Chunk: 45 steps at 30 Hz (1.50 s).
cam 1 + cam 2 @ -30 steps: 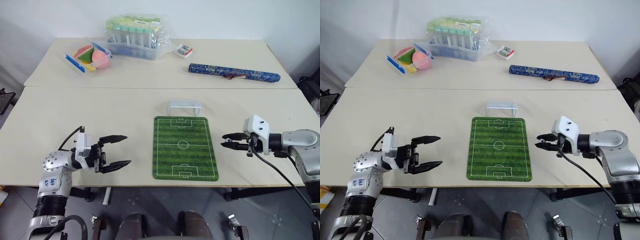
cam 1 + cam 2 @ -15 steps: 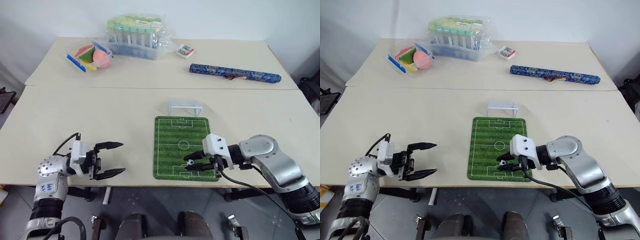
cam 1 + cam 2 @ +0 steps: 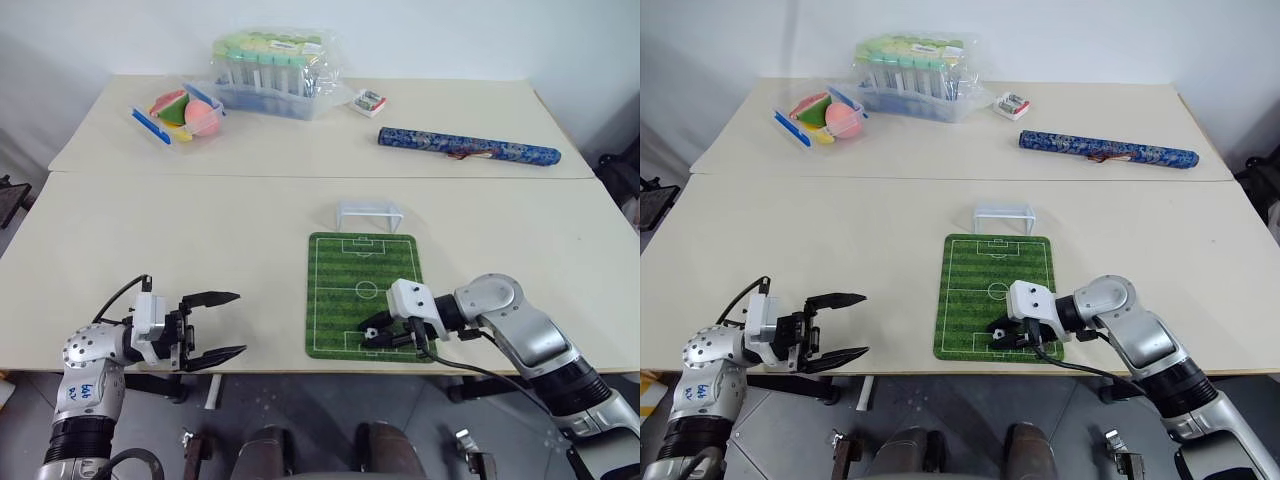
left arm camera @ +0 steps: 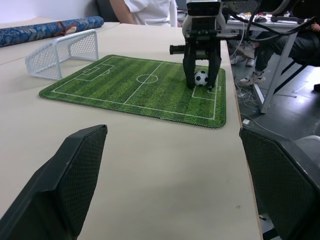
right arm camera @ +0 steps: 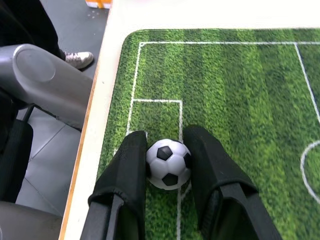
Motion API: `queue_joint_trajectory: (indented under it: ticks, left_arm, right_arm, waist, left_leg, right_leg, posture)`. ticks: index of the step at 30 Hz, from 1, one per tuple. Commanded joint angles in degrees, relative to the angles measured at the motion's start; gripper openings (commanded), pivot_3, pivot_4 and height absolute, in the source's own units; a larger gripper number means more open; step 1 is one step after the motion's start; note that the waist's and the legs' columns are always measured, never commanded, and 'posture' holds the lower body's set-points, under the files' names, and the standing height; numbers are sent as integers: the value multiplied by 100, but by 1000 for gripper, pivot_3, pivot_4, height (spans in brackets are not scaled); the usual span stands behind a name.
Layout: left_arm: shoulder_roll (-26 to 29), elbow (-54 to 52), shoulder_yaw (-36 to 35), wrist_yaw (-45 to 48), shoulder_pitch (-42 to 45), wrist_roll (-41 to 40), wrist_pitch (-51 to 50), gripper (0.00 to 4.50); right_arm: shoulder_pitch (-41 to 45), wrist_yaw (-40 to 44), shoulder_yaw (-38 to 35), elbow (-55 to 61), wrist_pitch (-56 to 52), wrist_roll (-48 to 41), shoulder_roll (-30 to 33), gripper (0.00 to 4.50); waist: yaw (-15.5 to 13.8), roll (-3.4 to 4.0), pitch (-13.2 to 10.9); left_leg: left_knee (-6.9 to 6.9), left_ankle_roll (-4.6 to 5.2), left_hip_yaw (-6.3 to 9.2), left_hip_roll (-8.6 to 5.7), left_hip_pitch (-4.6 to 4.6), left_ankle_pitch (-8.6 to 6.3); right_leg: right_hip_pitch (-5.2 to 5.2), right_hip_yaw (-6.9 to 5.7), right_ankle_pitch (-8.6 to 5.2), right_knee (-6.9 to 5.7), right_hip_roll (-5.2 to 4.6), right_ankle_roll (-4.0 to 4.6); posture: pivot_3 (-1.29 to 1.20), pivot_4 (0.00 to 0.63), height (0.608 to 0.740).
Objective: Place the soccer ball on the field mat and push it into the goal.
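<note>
The soccer ball [image 5: 169, 164], white with black patches, sits between the two black fingers of my right gripper [image 3: 376, 334], which is shut on it. The ball is low on the field mat [image 3: 365, 275], by the near penalty box, and seems to touch the grass. In the left wrist view the ball [image 4: 201, 78] rests at the mat's surface under the right gripper [image 4: 201, 84]. The white goal [image 3: 368, 212] stands just beyond the mat's far end. My left gripper [image 3: 240, 322] hangs open and holds nothing, over the table's front left and well apart from the mat.
At the back of the table are a clear box of tubes [image 3: 272, 60], an open container with a pink ball [image 3: 180, 112], a small box [image 3: 367, 98] and a long blue roll [image 3: 468, 146]. The table's front edge runs close to the mat. A seated person [image 4: 150, 10] shows beyond the table.
My right gripper swung left and down from beside the mat onto its near end, carrying the ball. The left gripper drifted slightly left and stayed open.
</note>
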<state>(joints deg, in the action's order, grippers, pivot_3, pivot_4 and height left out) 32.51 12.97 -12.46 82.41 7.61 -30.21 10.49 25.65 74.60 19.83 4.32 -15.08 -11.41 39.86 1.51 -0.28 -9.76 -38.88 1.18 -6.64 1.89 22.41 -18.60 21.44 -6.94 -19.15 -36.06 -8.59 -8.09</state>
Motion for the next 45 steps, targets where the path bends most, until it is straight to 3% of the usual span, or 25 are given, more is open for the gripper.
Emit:
queue_joint_trajectory:
  ticks: [1, 2, 6, 29, 32, 36, 37, 45]
  left_arm:
    - [-5, -178, -27, -54, 37, -128, -1, 4500]
    - [-6, -171, -20, -67, 55, -124, -4, 4500]
    - [-15, -133, -8, -106, 117, -108, -9, 4500]
    - [-116, 36, 139, -126, 335, -78, 24, 4500]
    - [-117, 60, 153, -103, 364, -93, 27, 4500]
    - [-111, 100, 157, -56, 393, -99, 33, 4500]
    - [-107, 110, 156, -43, 400, -99, 33, 4500]
    - [-76, 10, 145, -22, 349, -126, -53, 4500]
  right_arm:
    - [27, 68, 90, -24, 86, 73, -50, 851]
    - [29, 88, 106, -40, 104, 103, -42, 851]
    - [8, 69, 98, -37, 164, 157, -55, 2103]
    - [341, -12, -404, 958, -370, -173, 181, 2103]
    - [165, 42, -653, 1391, -729, -572, 334, 1533]
    - [-182, 19, -672, 1778, -914, -725, 516, 193]
    - [-274, -1, -649, 1843, -937, -737, 543, 33]
    - [-681, -124, -261, 1589, -753, -557, 354, 33]
  waist:
    - [0, 0, 0]
    - [0, 0, 0]
    - [0, 0, 0]
    - [-3, 0, 0]
    - [-26, 0, 0]
    - [-28, -1, 0]
    - [-28, -1, 0]
    - [-7, -1, 0]
  left_leg:
    - [0, 0, 0, 0, 0, 0]
    - [0, 0, 0, 0, 0, 0]
    - [0, 0, 0, 0, 0, 0]
    - [-1, -1, 0, 0, 0, 0]
    - [-1, 0, 3, -2, 2, -1]
    - [-3, 3, 5, -3, 3, -2]
    - [-2, 2, 5, -2, 3, -3]
    - [-3, 0, 4, 0, 1, -4]
  right_leg:
    - [0, 1, 0, 0, 0, 0]
    - [0, 1, 0, 0, 0, 0]
    - [0, 0, 0, 0, 0, 0]
    - [1, 0, 0, -1, 0, 0]
    - [0, -2, 0, 0, -1, 0]
    - [-2, -3, 0, 1, -2, 0]
    - [-2, -4, 0, 2, -2, 0]
    - [-2, -4, 0, 1, 1, 0]
  posture:
    - [0, 150, 740]
    - [0, 150, 740]
    - [0, 150, 740]
    - [0, 150, 740]
    - [0, 150, 740]
    - [0, 150, 740]
    - [0, 150, 740]
    - [0, 150, 740]
